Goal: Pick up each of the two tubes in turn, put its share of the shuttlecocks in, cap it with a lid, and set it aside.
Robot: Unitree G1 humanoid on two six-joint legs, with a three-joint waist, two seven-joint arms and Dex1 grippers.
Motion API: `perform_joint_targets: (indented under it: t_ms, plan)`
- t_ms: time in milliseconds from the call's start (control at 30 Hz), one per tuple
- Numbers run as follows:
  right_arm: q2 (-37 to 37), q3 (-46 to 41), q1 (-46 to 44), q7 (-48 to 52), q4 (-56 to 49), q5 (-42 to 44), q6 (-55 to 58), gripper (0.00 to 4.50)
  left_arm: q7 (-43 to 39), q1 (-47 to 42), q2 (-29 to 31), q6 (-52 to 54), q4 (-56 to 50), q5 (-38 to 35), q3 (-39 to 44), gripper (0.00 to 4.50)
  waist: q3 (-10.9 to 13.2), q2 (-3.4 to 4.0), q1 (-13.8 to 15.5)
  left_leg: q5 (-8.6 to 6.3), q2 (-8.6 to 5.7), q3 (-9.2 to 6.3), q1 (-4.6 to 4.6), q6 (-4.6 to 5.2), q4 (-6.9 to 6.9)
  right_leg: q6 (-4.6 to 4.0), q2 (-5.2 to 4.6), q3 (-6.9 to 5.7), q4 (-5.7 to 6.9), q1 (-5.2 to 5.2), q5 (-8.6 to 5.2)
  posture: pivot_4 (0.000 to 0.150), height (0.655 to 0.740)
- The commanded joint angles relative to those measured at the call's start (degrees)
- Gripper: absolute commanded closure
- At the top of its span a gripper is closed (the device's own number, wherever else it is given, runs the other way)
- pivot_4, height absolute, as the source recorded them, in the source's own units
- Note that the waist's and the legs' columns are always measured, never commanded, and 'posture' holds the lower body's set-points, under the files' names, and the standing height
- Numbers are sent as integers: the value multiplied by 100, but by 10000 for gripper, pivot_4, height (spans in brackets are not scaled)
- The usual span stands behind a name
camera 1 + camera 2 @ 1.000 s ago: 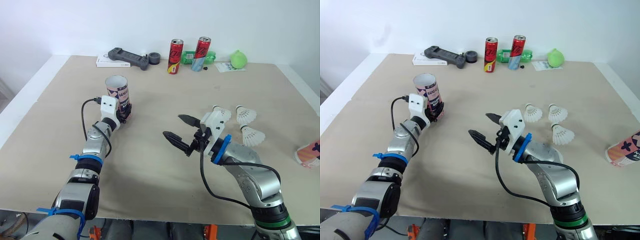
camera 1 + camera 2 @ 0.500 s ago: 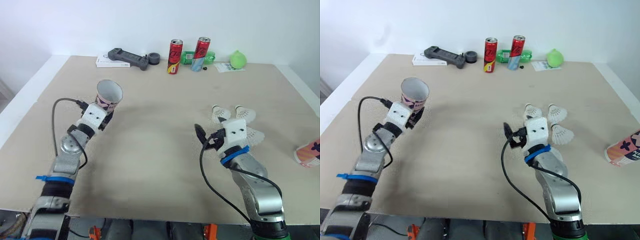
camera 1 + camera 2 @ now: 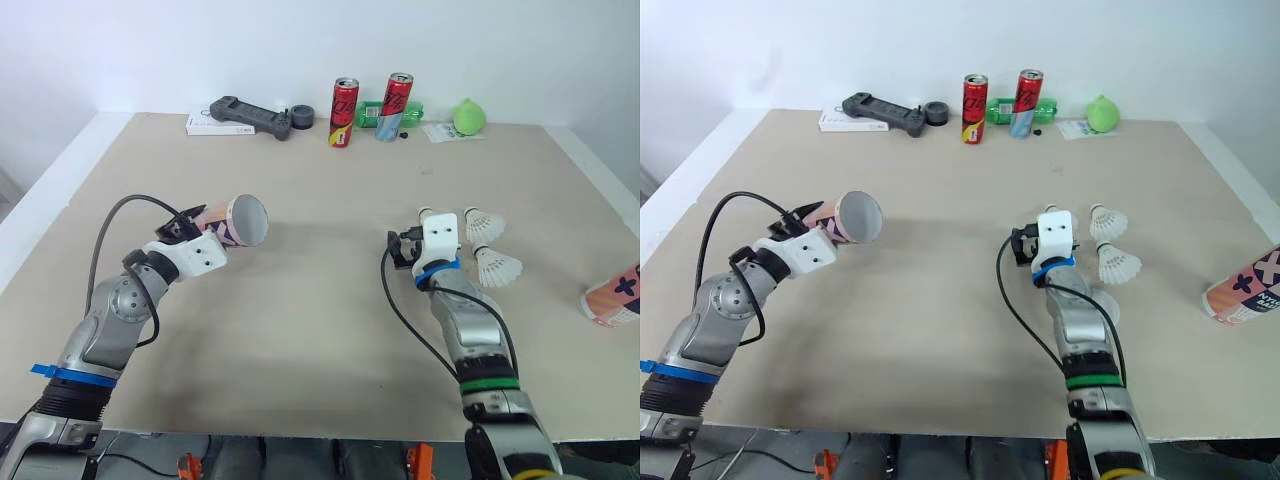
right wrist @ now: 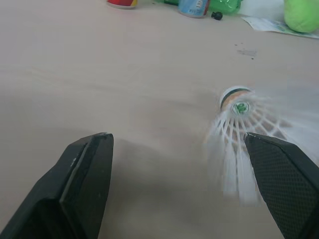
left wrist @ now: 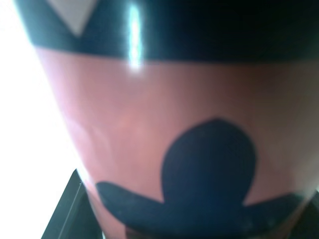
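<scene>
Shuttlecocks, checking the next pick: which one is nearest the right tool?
The leftmost shuttlecock, just ahead of the open right tool; the other two lie farther right.

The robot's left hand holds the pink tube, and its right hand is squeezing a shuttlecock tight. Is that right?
Not quite. The left gripper does hold the pink tube, but the right gripper is open, not squeezing anything. The right wrist view shows its two fingers wide apart, with a shuttlecock lying on the table ahead of them.
</scene>
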Motion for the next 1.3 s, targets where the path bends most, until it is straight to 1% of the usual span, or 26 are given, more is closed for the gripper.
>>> perform_joint_targets:
  t_ms: [33,100,133,233,300,367,400,500,567,633,700,767,833,900,967,1067,1200,1300]
  plan:
    - [12,-147,-359,-169,542,-85,-482,0,114,1,23,-58,-215,186,-55,20222,0,0,-1,0,-2,-1,-2,0,-4,0,0,0,0,-2,0,1500,7400]
    - [45,-182,-500,-255,908,-113,-661,5210,140,-9,28,-100,-177,263,-114,20549,0,0,-6,0,-2,0,-6,0,-10,-1,0,2,0,-9,1,1500,7400]
    - [53,-195,-551,-285,1039,-124,-735,8955,148,-16,28,-111,-165,284,-131,20549,0,0,-6,0,-2,0,-6,0,-12,-2,0,2,0,-10,1,1500,7400]
    - [83,-234,-675,-415,1296,-131,-918,22664,180,-68,-11,-117,-113,282,-154,20549,0,0,-9,0,-2,0,-5,0,-14,-3,1,2,0,-11,2,1500,7400]
    - [85,-241,-716,-492,1371,-144,-1022,33539,191,-113,-44,-119,-69,282,-192,20549,0,0,-10,2,-2,0,-5,1,-14,-3,0,2,1,-10,2,1500,7400]
    - [81,-221,-728,-473,1374,-140,-1079,41401,182,-147,-64,-121,-27,279,-235,20549,0,0,-11,5,-2,0,-5,3,-14,-2,0,2,1,-10,4,1500,7400]
    - [83,-200,-684,-373,1251,-104,-1110,44641,181,-163,-79,-118,-14,281,-260,20549,0,0,-11,6,-2,0,-5,5,-13,-2,0,2,1,-10,5,1500,7400]
    - [40,-179,-533,-185,843,-43,-1009,44641,184,-229,-124,-113,60,274,-323,20549,0,0,-10,8,-2,0,-5,6,-14,-2,1,2,2,-11,5,1500,7400]
    - [-61,-71,-317,464,173,211,-770,44641,144,-278,-179,-85,126,227,-342,20549,0,0,-8,8,-2,-1,-6,5,-14,-2,1,2,2,-12,5,1500,7400]
    - [-222,74,-76,1222,-722,518,-611,44641,99,-319,-242,-36,154,157,-330,20549,0,1,-3,7,-4,-2,-14,5,-15,-1,1,2,3,-18,5,1500,7400]
    - [-460,221,186,2216,-1871,1152,-267,44641,53,-369,-273,-16,188,120,-341,20549,1,2,-2,7,-5,-3,-27,5,-14,-1,0,2,4,-31,5,1500,7400]
    - [-727,334,370,2957,-2802,1674,34,44641,6,-410,-294,10,231,89,-362,20549,1,3,-1,7,-5,-4,-28,5,-14,-1,0,2,5,-32,4,1500,7400]
    - [-1155,411,303,3456,-3805,2372,920,44641,-67,-471,-363,80,291,21,-392,20549,3,5,-2,7,-4,-6,-27,5,-14,-1,2,0,5,-31,4,1500,7400]
    - [-1491,622,111,3740,-4442,2704,1600,44641,-140,-539,-432,134,378,-36,-418,20549,2,4,-4,7,-2,-8,-25,5,-10,-1,2,-2,9,-26,4,1500,7400]
    - [-1628,916,-38,3858,-4697,2592,1813,44641,-163,-585,-462,150,439,-25,-445,20549,0,0,-9,8,1,-7,-21,6,-5,-3,4,-2,10,-26,5,1500,7400]
    - [-1618,1287,-236,3888,-4768,2289,1882,44641,-168,-641,-493,168,506,3,-491,20549,-1,-2,-5,17,8,-9,-18,13,-5,-1,12,-5,10,-26,6,1500,7400]
    - [-1522,1873,-357,3919,-4479,1578,1570,44641,-161,-690,-539,193,505,3,-526,20549,-1,-2,0,27,4,-5,-21,0,-4,5,7,-3,10,-28,10,1500,7400]
    - [-1201,2332,-637,3771,-3837,853,1093,44641,-157,-664,-580,198,443,-11,-527,20549,-1,-2,-2,28,2,-5,-22,-1,-3,5,7,-3,10,-30,12,1500,7400]
